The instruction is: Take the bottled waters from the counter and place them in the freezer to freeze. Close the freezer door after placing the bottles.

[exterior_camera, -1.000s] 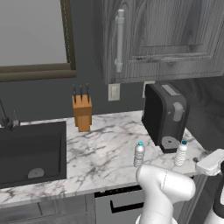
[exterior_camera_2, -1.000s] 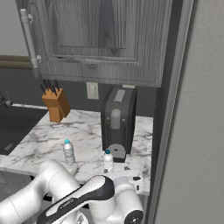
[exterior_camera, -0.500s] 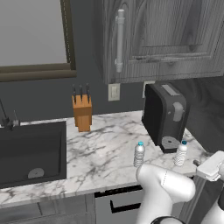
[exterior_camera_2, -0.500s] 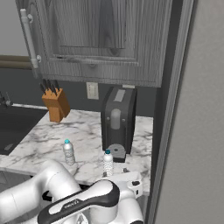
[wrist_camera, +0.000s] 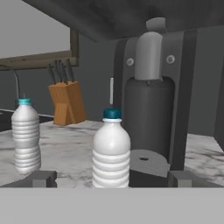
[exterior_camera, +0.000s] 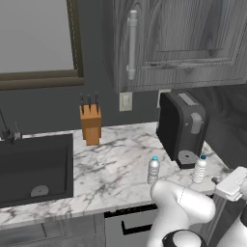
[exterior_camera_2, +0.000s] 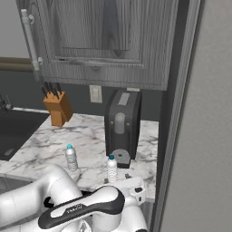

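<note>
Two bottled waters are set upright on the counter (exterior_camera: 120, 164), apart from each other. The nearer bottle (wrist_camera: 111, 148) is placed just in front of the coffee machine (wrist_camera: 153, 100), level with the open gripper (wrist_camera: 112, 178). The second bottle (wrist_camera: 26, 136) is placed to its left. The knife block (wrist_camera: 65, 103) is set farther back by the wall, and the sink (exterior_camera: 34, 166) is sunk into the counter at the left.

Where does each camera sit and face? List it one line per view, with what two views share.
Left base view: behind the arm's left, facing the counter; white arm lower right.
Right base view: behind its right, same counter; arm lower left.
Hand view: low, facing the nearer bottle; open fingers at bottom.
Shared: both bottles, knife block, coffee machine.
</note>
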